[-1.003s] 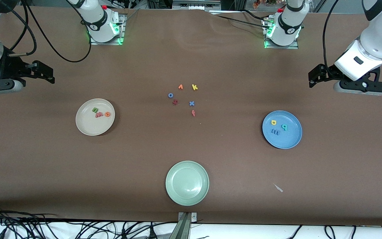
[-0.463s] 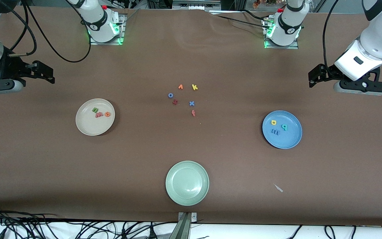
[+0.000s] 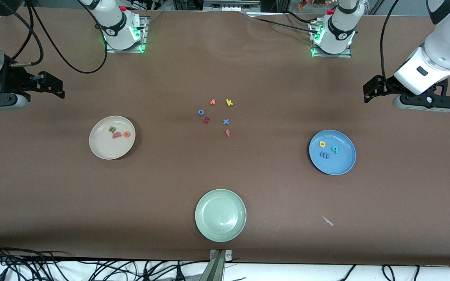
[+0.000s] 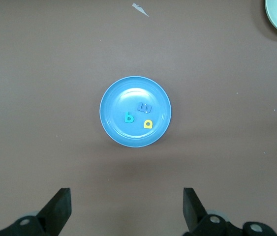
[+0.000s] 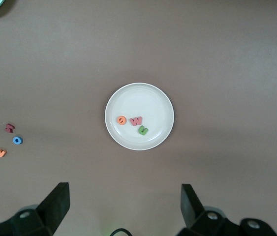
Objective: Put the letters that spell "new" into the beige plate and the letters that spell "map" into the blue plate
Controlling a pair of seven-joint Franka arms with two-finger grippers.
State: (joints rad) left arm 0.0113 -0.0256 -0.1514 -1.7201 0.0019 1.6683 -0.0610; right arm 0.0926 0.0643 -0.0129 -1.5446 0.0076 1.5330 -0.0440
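On the beige plate (image 3: 99, 146): green n (image 3: 111, 129), salmon w (image 3: 116, 135), orange e (image 3: 126, 134); on the blue plate (image 3: 342, 164): m (image 3: 324, 155), p (image 3: 334, 149), a (image 3: 322, 144); sorting apparently complete; left gripper (image 4: 126, 209) and right gripper (image 5: 124, 205) spread, empty, each over table beside its plate.

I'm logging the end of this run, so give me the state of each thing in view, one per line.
Beige plate: holds n, w, e.
Blue plate: holds m, a, p.
Green plate: empty.
Spare letters: loose mid-table.
Left tool: open, empty.
Right tool: open, empty.
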